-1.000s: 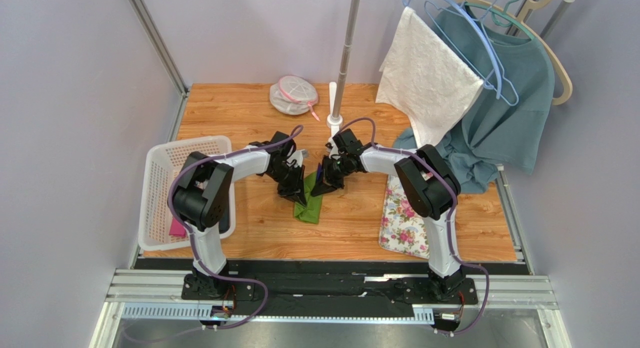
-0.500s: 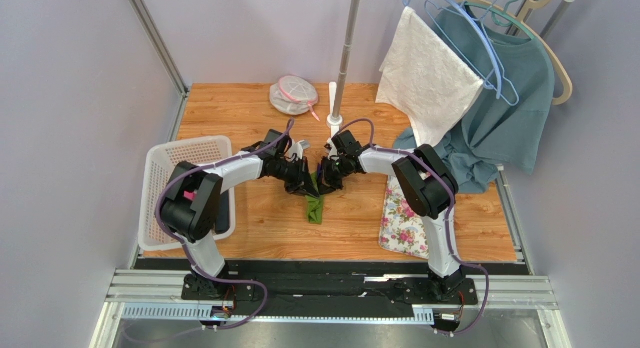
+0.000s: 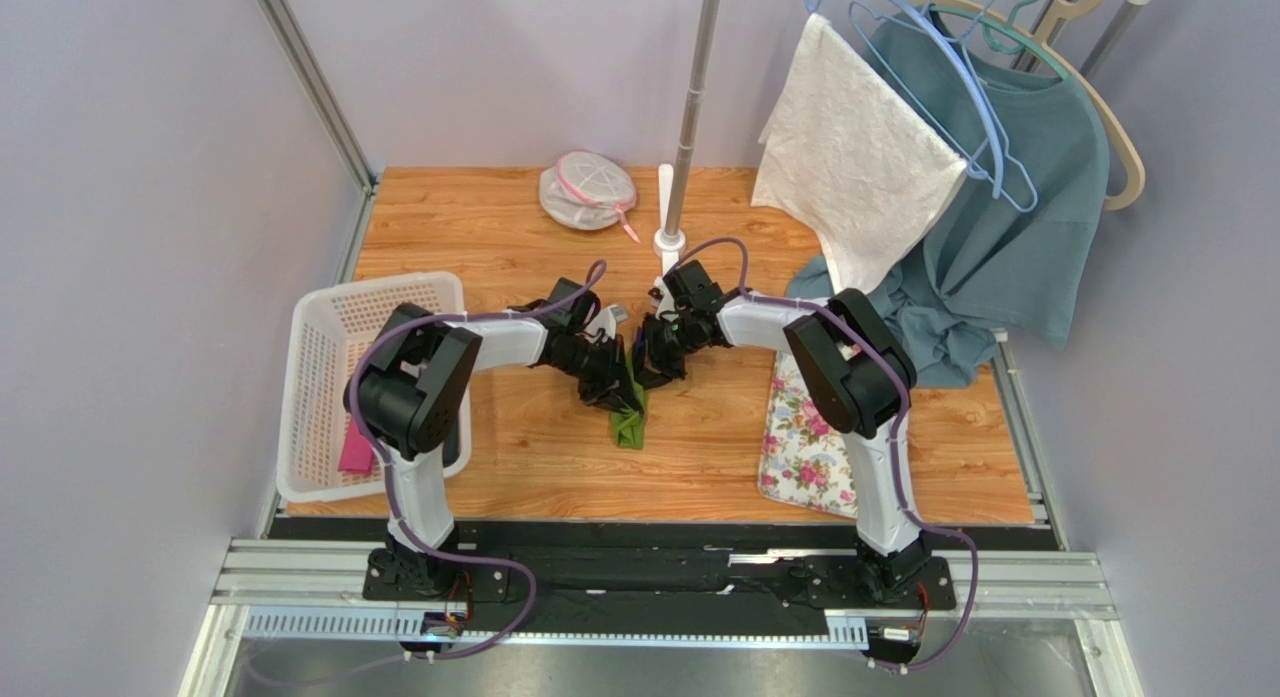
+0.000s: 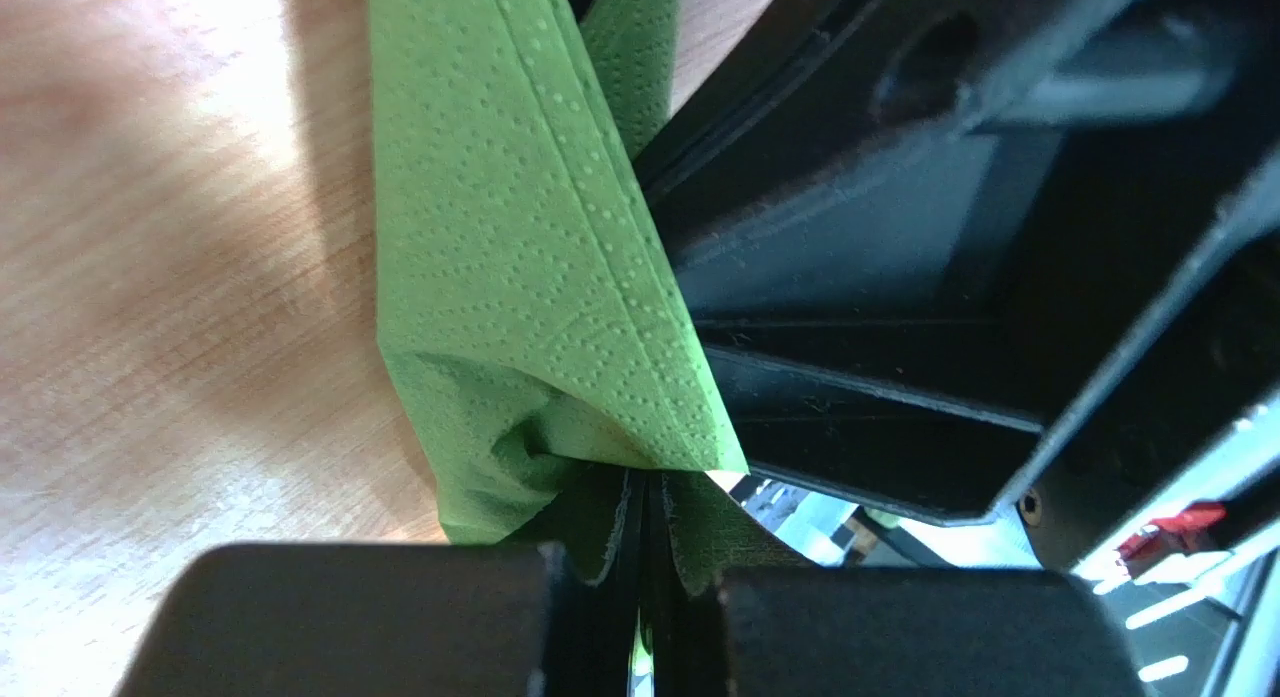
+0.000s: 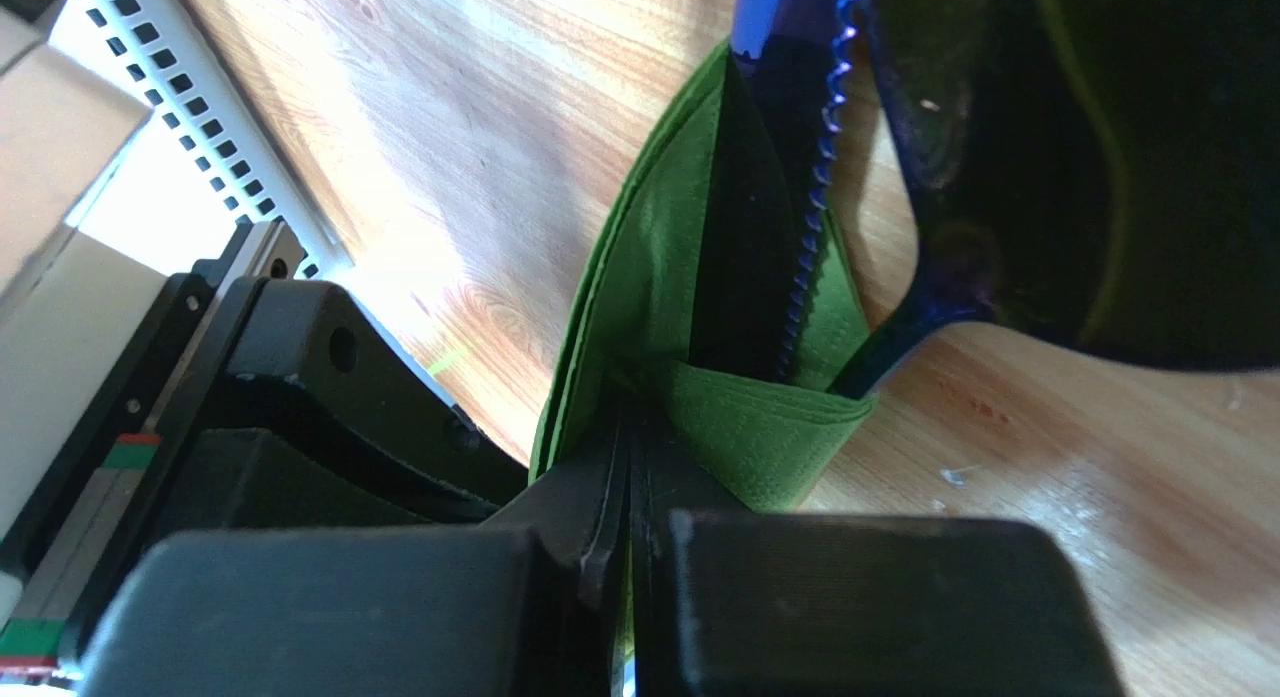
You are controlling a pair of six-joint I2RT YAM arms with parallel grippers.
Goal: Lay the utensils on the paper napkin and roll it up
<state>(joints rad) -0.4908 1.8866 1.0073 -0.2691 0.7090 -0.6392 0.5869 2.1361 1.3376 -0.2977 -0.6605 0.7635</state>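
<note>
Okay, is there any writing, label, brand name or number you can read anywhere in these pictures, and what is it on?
None: no words, numbers or logos can be read in any view.
The paper napkin carries only an embossed dot pattern, the floral mat only printed flowers, and the white basket shows no marking.

One napkin (image 3: 628,423), one basket (image 3: 314,379), one floral mat (image 3: 803,445)

The green paper napkin (image 3: 628,423) lay folded lengthwise near the tabletop's middle, wrapped around dark utensils (image 5: 819,195), one serrated and blue.
</note>
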